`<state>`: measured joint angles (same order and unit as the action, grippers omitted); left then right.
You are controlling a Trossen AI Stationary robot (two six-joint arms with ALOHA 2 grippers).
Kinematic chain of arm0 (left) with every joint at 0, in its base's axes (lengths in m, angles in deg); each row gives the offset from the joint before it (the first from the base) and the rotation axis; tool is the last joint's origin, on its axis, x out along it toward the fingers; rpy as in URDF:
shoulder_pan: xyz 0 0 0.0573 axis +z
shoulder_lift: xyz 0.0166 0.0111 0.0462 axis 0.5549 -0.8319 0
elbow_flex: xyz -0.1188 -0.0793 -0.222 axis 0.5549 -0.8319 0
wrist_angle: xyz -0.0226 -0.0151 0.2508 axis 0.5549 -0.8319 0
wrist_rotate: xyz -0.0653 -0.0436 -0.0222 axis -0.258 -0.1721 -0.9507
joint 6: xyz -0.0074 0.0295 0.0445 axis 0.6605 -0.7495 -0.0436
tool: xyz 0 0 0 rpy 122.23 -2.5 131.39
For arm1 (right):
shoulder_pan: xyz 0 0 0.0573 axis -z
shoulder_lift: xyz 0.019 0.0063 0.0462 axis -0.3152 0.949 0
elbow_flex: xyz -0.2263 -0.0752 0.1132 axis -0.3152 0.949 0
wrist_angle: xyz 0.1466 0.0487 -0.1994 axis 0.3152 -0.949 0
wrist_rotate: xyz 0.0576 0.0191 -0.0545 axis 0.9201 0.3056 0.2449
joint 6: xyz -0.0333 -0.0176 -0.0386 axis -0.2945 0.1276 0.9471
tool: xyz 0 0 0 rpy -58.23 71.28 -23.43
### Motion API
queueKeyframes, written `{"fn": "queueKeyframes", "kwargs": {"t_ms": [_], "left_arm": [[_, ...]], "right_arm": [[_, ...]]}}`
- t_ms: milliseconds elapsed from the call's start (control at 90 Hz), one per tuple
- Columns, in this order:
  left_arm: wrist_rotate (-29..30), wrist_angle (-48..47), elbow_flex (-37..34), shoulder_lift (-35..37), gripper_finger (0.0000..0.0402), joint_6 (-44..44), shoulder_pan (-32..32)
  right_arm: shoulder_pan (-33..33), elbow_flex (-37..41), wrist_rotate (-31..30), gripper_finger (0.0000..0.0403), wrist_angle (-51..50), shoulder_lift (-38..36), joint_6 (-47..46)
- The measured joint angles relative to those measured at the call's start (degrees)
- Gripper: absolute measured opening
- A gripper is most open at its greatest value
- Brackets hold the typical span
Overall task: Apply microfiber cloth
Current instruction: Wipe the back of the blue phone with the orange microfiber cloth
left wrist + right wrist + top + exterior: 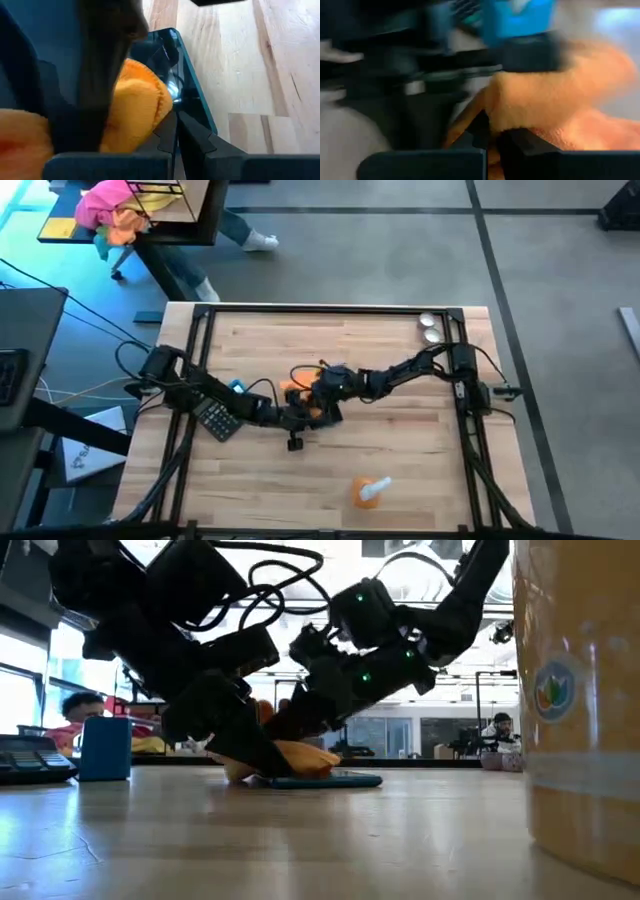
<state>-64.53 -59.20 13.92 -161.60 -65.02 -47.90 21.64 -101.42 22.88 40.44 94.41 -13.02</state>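
microfiber cloth (300,395) btwn right arm's fingers (167,132)

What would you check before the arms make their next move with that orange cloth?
1. Cloth on target: the microfiber cloth lies on a flat dark teal device. Ok.
2. Left gripper at the cloth: ok; whether it grips the cloth, cannot tell.
3. Right gripper at the cloth: ok; the wrist view is too blurred to judge its grip, cannot tell.
4. The arms meet closely at mid-table; clearance between them, cannot tell.
5. Calculator lies right beside the left arm; could be brushed. Not ok.
6. Spray bottle lies apart, near the table's front edge. Ok.
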Motion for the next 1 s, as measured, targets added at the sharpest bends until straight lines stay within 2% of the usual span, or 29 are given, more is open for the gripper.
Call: {"fn": "queueKeyframes", "kwargs": {"t_ms": [178,289,367,522,633,733,789,867,1000], "left_arm": [[-0.40,0.25,-0.04,-0.04,0.0000,0.02,0.03],[-0.93,0.61,-0.04,-0.07,0.0000,0.74,0.07],[-0.92,0.65,-0.07,-0.10,0.0000,1.09,0.07],[-0.89,0.47,-0.09,-0.11,0.0000,1.16,0.07],[-0.65,0.60,-0.09,-0.15,0.0000,1.17,0.04],[-0.72,0.74,-0.09,-0.22,0.0000,1.20,0.00],[-0.97,0.88,-0.09,-0.22,0.0000,1.20,-0.03],[-1.08,0.86,-0.09,-0.22,0.0000,1.27,-0.02],[-0.11,0.96,-0.11,-0.20,0.0000,2.00,0.11]], "right_arm": [[3.23,-3.31,-12.49,0.0000,-2.52,1.03,4.48],[6.62,-4.05,-17.51,0.0000,-2.43,1.08,4.07],[8.23,-4.05,-16.49,0.0000,-2.49,1.06,3.20],[6.45,-4.05,-4.53,0.0000,-3.75,1.31,-1.29],[2.33,-4.04,-3.79,0.0000,-6.59,2.51,-2.10],[-1.27,-4.06,-0.96,0.0000,-6.33,3.19,1.95],[-2.32,-4.07,-1.89,0.0000,-6.19,3.41,4.21],[-1.93,-4.07,-6.80,0.0000,-5.80,3.55,6.12],[3.69,-4.14,-13.88,0.0000,-5.39,3.99,6.80]]}}
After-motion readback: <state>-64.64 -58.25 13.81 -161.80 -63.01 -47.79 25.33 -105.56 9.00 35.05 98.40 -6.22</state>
